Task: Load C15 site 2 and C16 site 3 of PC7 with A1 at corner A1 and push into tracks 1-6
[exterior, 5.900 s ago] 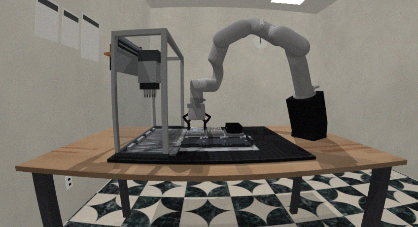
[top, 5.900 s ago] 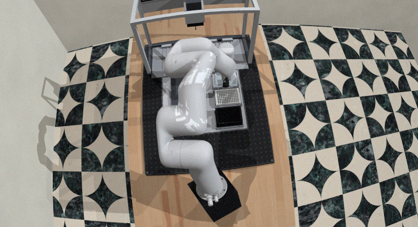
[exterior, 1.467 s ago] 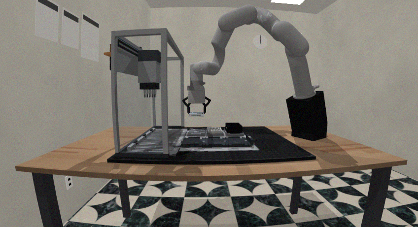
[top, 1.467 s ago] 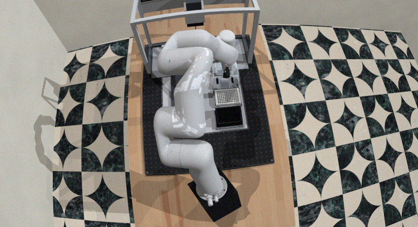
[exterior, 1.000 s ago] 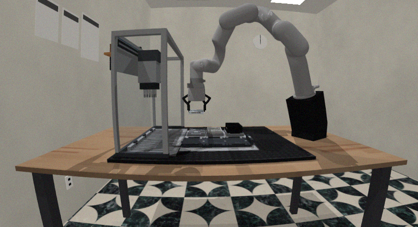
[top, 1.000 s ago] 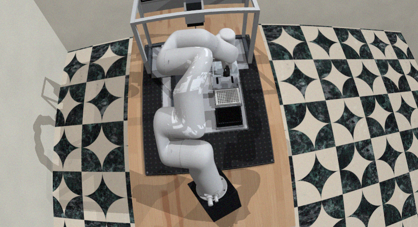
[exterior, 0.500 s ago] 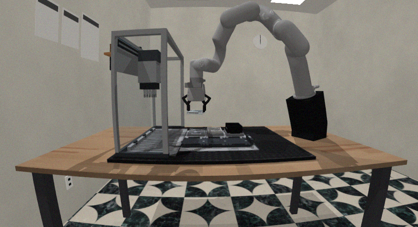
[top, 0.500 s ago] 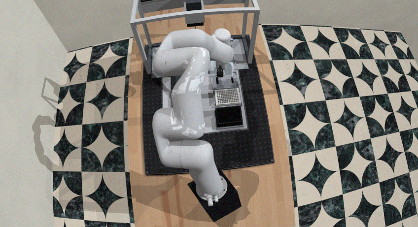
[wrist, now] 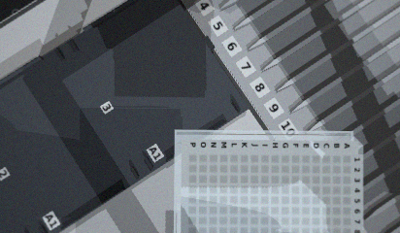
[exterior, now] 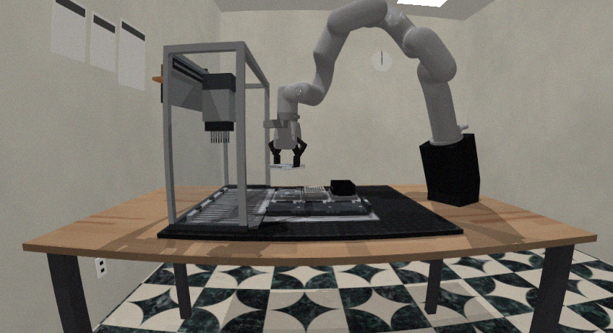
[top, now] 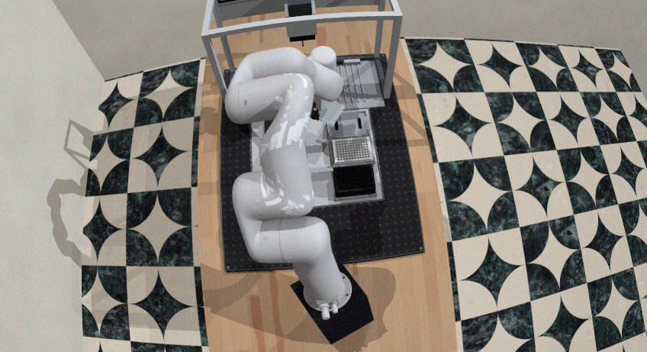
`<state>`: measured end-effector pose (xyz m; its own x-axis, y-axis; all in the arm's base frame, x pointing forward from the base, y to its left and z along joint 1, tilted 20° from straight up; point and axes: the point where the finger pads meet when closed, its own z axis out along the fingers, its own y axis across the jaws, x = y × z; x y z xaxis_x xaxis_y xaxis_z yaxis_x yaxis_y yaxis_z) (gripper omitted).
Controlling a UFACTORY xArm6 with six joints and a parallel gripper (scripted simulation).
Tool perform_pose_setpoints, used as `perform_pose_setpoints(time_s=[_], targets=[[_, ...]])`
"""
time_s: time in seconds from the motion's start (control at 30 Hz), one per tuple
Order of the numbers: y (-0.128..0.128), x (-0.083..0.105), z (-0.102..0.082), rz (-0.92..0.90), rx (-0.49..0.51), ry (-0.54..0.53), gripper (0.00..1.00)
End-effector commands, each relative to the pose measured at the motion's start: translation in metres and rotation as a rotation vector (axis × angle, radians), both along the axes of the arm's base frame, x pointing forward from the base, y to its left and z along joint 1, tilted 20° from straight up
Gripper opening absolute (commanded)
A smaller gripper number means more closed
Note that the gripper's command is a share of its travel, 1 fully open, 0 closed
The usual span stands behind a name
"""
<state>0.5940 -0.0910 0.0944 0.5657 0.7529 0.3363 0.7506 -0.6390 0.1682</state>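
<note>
top: high above my base, looking down, far | exterior: table height, side-on, my base at 3 o'clock, far | wrist: on my arm, looking down, close | shared: carrier PC7 (wrist: pixel 139 97), loading rails (top: pixel 358 82)

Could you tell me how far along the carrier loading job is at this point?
Done: the far nest is vacated. In hand: the gripper holds the clear 384-well plate high above the dark plate carrier, whose sites 2 and 3 show bare. Left: seat it on site 3, move the white 96-well plate to site 2, push the carrier into the rails.
</note>
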Motion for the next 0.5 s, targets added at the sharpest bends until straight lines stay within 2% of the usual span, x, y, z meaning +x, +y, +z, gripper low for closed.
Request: perform_pose_setpoints(time_s=[0.0,0.13,0.2,0.47], targets=[[0.031,0.004,0.007,-0.222,0.043,0.053,0.00],[0.051,0.006,0.010,-0.347,0.088,0.072,0.00],[0.051,0.006,0.010,-0.347,0.088,0.072,0.00],[0.090,0.010,0.017,-0.595,0.177,0.109,0.00]])
